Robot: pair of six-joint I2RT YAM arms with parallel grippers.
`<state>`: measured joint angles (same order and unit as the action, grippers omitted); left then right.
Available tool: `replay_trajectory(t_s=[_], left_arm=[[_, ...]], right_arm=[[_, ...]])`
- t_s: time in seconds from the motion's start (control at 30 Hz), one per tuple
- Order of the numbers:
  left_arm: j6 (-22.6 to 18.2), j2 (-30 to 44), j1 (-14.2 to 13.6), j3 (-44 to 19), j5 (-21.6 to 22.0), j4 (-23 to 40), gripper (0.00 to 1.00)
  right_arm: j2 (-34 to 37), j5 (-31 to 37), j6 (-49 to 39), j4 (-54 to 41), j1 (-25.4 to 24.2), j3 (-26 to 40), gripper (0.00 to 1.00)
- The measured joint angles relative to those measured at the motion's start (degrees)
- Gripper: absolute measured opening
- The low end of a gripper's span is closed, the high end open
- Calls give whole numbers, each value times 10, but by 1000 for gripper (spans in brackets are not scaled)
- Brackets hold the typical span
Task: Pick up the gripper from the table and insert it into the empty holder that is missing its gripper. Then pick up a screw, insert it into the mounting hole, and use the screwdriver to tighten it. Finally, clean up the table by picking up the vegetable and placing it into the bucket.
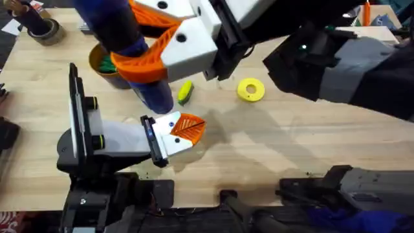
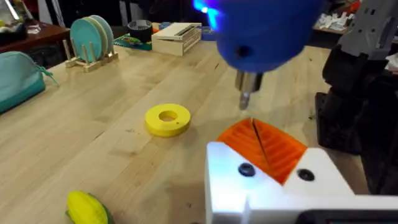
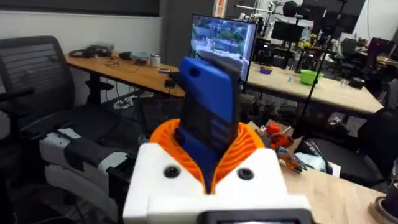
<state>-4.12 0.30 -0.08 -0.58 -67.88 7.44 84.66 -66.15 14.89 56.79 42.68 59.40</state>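
Note:
My right gripper [image 1: 139, 42] reaches across the table high under the camera, shut on the blue screwdriver [image 1: 155, 97]. Its orange pads clamp the handle [image 3: 208, 118]. The screwdriver's metal tip [image 2: 247, 94] points down just above my left gripper [image 1: 187, 128], which lies low over the table, shut with nothing between its fingers. Two orange ribbed fingers [image 2: 264, 146] sit pressed together in the white holder blocks [image 2: 224, 180], which show two dark screw spots. The vegetable [image 1: 185, 90], a yellow-green corn cob [image 2: 87, 208], lies on the table beside the bucket [image 1: 103, 68], which the right arm partly hides.
A yellow ring disc [image 1: 251, 89] lies right of the corn, also in the left wrist view [image 2: 168, 119]. A tape roll [image 1: 42, 29] sits at the far left corner. A plate rack [image 2: 93, 40], a teal pouch [image 2: 18, 81] and a white box [image 2: 177, 37] line the table's far side.

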Motion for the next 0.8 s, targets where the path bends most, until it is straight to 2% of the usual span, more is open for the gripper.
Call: replay_trajectory(t_s=[0.8], left_arm=[[0,0,0,0,0,0,8]], right_arm=[[0,2,-38,2,13,-53,26]])
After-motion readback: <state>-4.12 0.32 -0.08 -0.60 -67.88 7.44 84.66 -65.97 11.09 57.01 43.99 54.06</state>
